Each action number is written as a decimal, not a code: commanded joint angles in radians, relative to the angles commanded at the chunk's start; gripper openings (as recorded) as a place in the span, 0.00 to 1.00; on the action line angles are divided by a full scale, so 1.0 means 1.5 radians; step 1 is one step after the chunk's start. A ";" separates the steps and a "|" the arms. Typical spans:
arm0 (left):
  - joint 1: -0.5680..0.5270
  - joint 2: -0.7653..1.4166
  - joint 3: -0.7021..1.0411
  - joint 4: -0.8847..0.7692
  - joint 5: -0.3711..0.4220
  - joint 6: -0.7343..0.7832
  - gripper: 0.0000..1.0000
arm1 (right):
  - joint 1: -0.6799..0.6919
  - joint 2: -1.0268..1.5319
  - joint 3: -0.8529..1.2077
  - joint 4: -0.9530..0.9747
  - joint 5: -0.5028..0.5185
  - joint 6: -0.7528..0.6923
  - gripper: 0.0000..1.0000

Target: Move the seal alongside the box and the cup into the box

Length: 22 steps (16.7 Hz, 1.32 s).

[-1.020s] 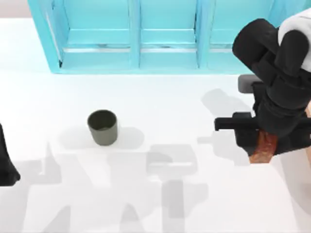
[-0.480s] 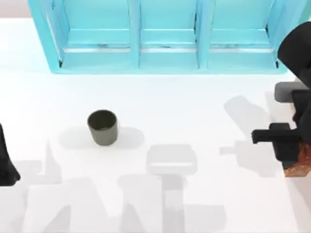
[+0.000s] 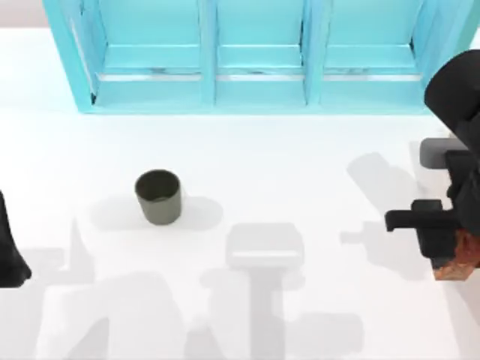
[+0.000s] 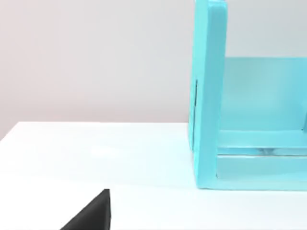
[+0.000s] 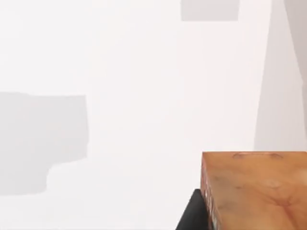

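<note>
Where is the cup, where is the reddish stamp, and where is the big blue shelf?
cup (image 3: 158, 196): top view, on its outer wall.
seal (image 3: 459, 259): top view, on its reddish side under the right arm.
turquoise shelf cabinet (image 3: 208, 52): top view, on an upright divider.

The seal (image 5: 254, 189), glossy reddish-brown and blocky, hangs above the white table (image 5: 144, 96). A dark finger (image 5: 192, 213) touches its side. Grey shadows lie on the table, well apart from the seal

Matte black arms — blocky right end effector (image 3: 442, 244), grey block.
</note>
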State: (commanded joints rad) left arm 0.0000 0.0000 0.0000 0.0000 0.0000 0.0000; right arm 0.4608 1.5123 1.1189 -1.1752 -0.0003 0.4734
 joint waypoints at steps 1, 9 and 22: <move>0.000 0.000 0.000 0.000 0.000 0.000 1.00 | 0.000 0.004 -0.019 0.025 0.000 0.000 0.00; 0.000 0.000 0.000 0.000 0.000 0.000 1.00 | 0.002 0.025 -0.103 0.127 0.000 0.000 0.00; 0.000 0.000 0.000 0.000 0.000 0.000 1.00 | 0.002 0.025 -0.103 0.127 0.000 0.000 0.90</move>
State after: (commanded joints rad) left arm 0.0000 0.0000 0.0000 0.0000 0.0000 0.0000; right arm 0.4634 1.5492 0.9645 -0.9845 0.0000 0.4737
